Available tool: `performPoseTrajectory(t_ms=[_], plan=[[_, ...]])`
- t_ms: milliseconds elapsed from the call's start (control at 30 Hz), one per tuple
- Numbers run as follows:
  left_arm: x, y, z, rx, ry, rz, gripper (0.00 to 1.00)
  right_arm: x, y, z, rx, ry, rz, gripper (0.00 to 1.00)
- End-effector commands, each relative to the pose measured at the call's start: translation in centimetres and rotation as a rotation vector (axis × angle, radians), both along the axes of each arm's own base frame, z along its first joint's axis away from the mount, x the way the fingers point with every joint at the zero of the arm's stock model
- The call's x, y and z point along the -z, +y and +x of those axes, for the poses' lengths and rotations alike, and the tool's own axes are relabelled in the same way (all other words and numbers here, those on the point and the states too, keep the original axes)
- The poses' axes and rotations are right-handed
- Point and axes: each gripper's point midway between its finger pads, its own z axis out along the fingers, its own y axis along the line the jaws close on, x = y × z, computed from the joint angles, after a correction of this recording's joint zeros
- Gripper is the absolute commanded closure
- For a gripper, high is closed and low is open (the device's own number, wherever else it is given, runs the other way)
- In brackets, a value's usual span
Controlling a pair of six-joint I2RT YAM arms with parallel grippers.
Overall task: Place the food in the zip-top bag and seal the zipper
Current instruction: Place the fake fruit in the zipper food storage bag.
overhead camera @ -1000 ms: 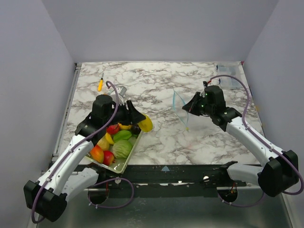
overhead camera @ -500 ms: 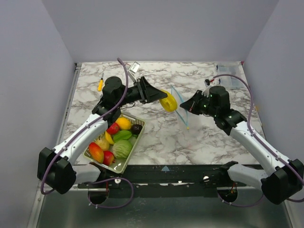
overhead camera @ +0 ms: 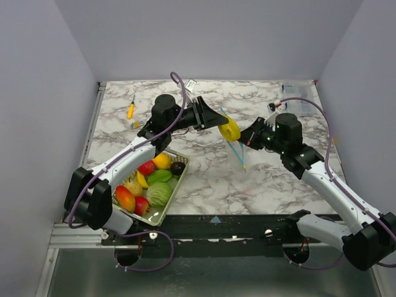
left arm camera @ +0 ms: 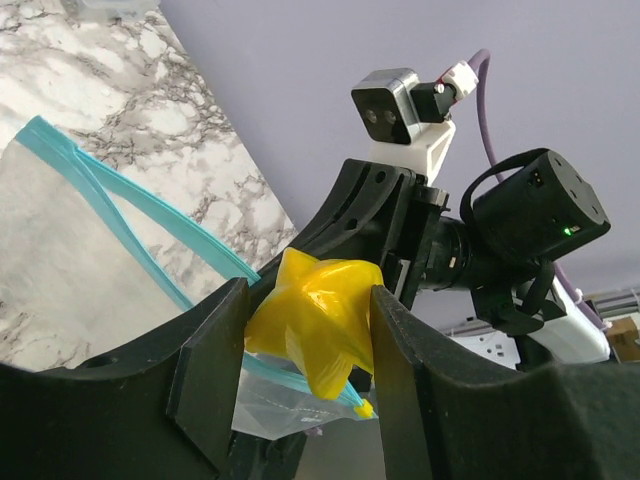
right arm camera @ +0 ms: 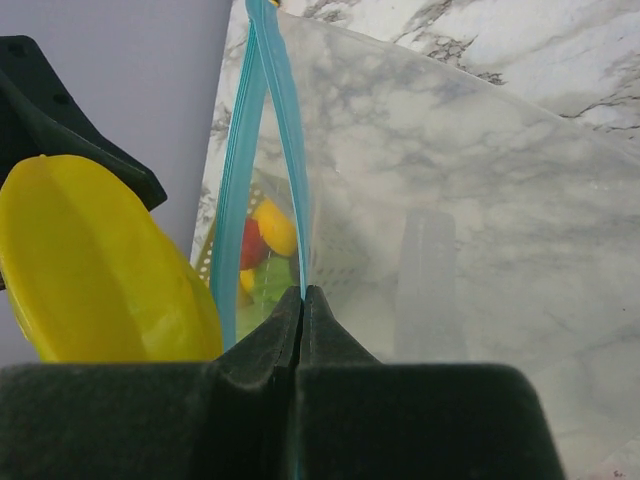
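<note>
The yellow fruit [left arm camera: 315, 320], clamped in the left end effector [overhead camera: 219, 122] just beside the zip-top bag [right arm camera: 450, 180] pinched at its rim by the right end effector [right arm camera: 302, 300], is best centred between the parted zipper strips [right arm camera: 240, 170] before release.

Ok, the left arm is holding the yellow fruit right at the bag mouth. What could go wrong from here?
1. The zipper strips sit close together, leaving a narrow slit, and the yellow fruit in the left gripper looks wider. It may catch on the rim and drop outside.
2. Only the right gripper pinches the zip-top bag, at one spot on its rim. A push could swing the bag away or pull it free.
</note>
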Motion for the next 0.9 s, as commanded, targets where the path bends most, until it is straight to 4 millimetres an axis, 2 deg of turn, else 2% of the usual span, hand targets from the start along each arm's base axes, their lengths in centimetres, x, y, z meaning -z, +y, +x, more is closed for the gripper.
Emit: performPoseTrajectory(t_ms=[0,133,333,467,633,733,867], plan=[[-1.2,-1.0,0.9,-0.003,-0.096,0.009,0.74,-0.8,0.5,-0.5,-0.022,-0.008,0.036,0.99],[0.2,-1.4,1.9,0.002,-0.094,0.082,0.74,-0.9,0.3,-0.5,-0.007,-0.007,0.026,0.99],[4.0,-0.4,1.4,-0.022,-0.05,0.167,0.74,-2.1,-0.5,-0.4,0.039,-0.034,0.021,0.99],[5.9,0.4,1.1,-0.049,-0.036,0.224,0.74,-3.0,-0.6,-0.7,0.039,-0.048,0.046,0.99],[6.9,0.6,1.0,-0.054,-0.009,0.231,0.74,-3.8,-0.2,-1.2,0.018,-0.067,0.092,0.99],[6.5,0.4,1.1,-0.048,-0.004,0.251,0.72,-4.2,0.0,-1.1,0.01,-0.07,0.095,0.99],[6.6,0.1,0.9,-0.046,0.0,0.291,0.59,-4.4,0.1,-1.1,0.01,-0.077,0.106,0.99]])
